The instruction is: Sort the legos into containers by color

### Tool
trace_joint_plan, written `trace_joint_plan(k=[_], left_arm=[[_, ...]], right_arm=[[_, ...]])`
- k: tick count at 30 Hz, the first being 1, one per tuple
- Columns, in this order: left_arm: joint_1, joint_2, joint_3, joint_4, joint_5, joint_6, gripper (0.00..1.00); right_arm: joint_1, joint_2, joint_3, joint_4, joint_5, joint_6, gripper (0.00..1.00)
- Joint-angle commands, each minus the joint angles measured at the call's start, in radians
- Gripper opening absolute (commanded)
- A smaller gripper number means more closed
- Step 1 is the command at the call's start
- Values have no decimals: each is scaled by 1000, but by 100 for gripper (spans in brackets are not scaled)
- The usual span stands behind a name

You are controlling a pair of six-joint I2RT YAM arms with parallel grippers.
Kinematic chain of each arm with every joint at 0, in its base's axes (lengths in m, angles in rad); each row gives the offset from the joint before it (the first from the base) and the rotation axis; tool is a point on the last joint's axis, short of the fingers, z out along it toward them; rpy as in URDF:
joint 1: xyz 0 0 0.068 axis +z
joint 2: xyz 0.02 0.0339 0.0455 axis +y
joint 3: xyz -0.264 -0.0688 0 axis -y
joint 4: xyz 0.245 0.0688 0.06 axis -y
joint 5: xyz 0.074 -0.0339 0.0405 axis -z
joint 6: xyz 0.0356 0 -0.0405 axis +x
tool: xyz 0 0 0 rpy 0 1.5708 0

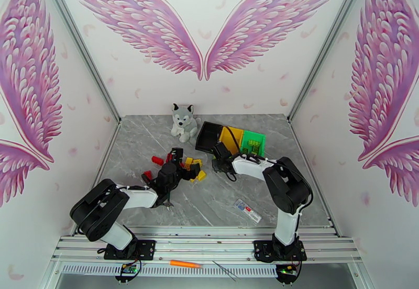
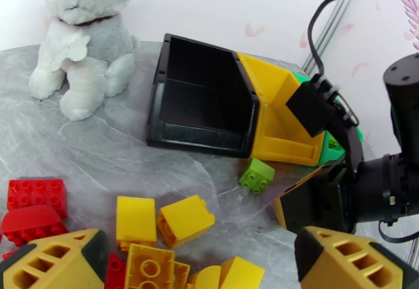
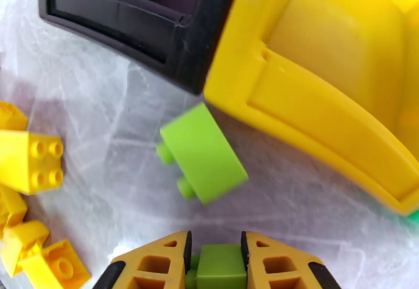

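- Right now your right claw (image 3: 216,265) is clamped on a light green brick (image 3: 221,257) at the bottom centre of the right wrist view. The brick fills the gap between the two yellow fingers.
- Just above it in that view, a loose green brick (image 3: 204,154) lies on the marble table (image 3: 105,128). It is just beside the corner where the black bin (image 3: 131,18) meets the yellow bin (image 3: 324,91). You cannot tell whether it touches either one.
- Seen from the top camera, the three bins form a row slightly right of centre frame. The black bin is on the left, the yellow bin in the middle and the green bin (image 1: 254,141) on the right, each against its neighbour. The right claw sits just below that row.
- Your left claw (image 2: 199,271) stands wide apart and grips nothing. Its fingers sit in the two lower corners of the left wrist view.
- Between those fingers, yellow bricks (image 2: 186,219) lie at lower centre and red bricks (image 2: 36,198) at the left edge. All of them rest on the table, well apart from the bins.
- A husky plush (image 2: 84,44) sits upright in the upper left of that view, near the black bin.
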Motion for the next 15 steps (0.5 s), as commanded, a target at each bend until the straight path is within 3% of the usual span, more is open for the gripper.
trace_joint_plan(k=[1, 7, 15], left_arm=[[-33, 37, 64, 20, 27, 31, 99], [-107, 102, 157, -6, 29, 89, 99], [-200, 206, 313, -70, 16, 172, 99]], right_arm=[[-1, -109, -43, 19, 33, 31, 16], [-75, -272, -131, 7, 100, 62, 15], [-270, -385, -157, 14, 58, 101, 15]])
